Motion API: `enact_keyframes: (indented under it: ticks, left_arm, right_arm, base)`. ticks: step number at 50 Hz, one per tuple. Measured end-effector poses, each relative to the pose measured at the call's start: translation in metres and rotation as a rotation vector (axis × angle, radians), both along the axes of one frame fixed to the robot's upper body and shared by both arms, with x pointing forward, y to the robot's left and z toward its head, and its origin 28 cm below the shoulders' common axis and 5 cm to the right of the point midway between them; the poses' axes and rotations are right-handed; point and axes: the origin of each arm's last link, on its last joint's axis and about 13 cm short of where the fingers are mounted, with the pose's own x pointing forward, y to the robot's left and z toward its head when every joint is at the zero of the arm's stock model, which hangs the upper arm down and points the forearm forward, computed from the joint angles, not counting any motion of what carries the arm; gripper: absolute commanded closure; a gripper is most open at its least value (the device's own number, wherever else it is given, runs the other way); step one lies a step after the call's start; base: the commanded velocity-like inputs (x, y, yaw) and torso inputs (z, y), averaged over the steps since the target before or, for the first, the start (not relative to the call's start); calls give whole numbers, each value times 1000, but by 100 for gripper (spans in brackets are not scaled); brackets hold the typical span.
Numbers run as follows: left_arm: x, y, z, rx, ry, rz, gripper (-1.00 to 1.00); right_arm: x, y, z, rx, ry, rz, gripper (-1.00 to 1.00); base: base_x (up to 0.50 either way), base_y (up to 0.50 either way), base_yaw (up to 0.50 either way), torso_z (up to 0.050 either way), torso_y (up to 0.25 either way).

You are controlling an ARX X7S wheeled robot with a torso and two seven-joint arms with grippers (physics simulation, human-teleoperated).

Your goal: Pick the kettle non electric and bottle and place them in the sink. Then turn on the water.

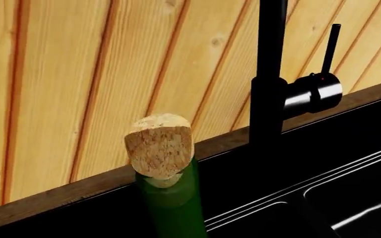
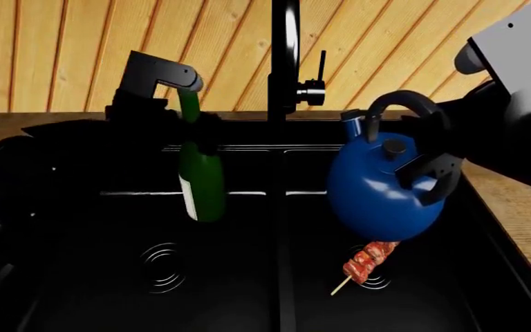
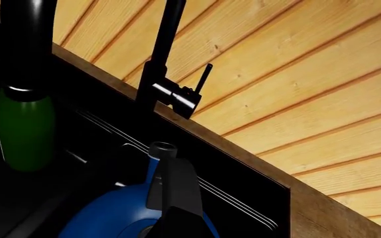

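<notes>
With the left hand [image 2: 197, 128] gripping the bottle [image 2: 201, 181] and the right hand [image 2: 429, 181] gripping the kettle [image 2: 381, 190] (by its handle), lower both gently into the sink [image 2: 108, 290] before letting go.

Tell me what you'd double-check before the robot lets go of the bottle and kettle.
1. Bottle over the sink's left basin: ok.
2. Kettle over the right basin: ok.
3. Left tool's hold on the bottle neck: ok.
4. Right tool closed on the kettle handle: ok.
5. Right basin free underneath: not ok, a meat skewer lies there.
6. Faucet lever untouched: ok.
</notes>
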Motion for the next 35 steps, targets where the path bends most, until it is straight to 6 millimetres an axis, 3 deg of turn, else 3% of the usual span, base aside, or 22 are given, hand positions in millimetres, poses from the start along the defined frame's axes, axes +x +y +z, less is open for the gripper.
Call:
enact_keyframes:
  ticks: [35]
  left_arm:
    - [-14,20,30,-21,-70,15,-100]
  right_arm:
    - [-1,0,1,2,-4,0,100]
  base:
    - [0,0,0,1,1]
